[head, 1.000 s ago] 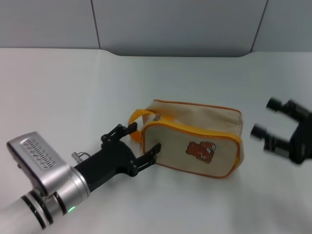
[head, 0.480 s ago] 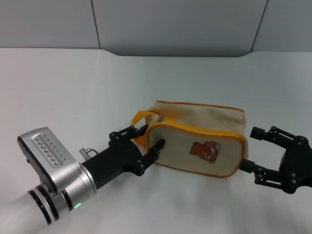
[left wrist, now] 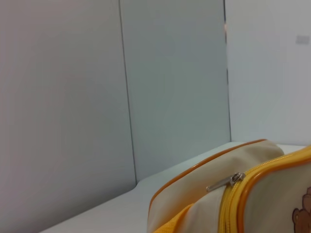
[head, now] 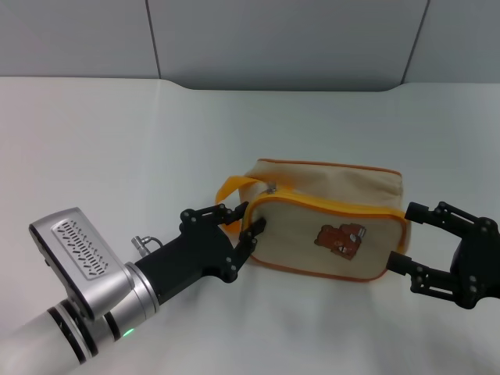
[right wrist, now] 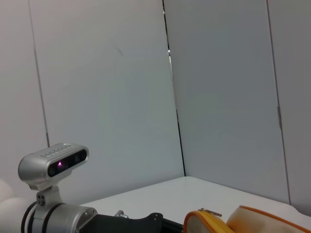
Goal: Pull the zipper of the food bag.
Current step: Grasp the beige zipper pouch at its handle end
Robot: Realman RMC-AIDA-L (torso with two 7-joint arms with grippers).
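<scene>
We see the left pincer [head: 237, 227] closing at the food bag [head: 328, 232] end below the zipper [head: 272, 187]; the right pincer [head: 406, 239] spread around the opposite end, on the desk [head: 117, 156].

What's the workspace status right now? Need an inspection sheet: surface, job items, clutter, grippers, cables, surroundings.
Surface: white table, matte, no spills seen.
Food bag: food bag lies on its side near the table's middle, bear print facing the head camera, orange loop handle toward the left arm.
Zipper: zipper looks closed; silver pull tab sits at the handle end.
Clutter: nothing seen.
Left gripper: left gripper closing, fingers at the bag's handle end, one fingertip against the bag's corner.
Right gripper: right gripper open, fingers straddling the bag's opposite end.
Cables: short cable at the left gripper's wrist.
Surroundings: grey wall panels behind the table.
</scene>
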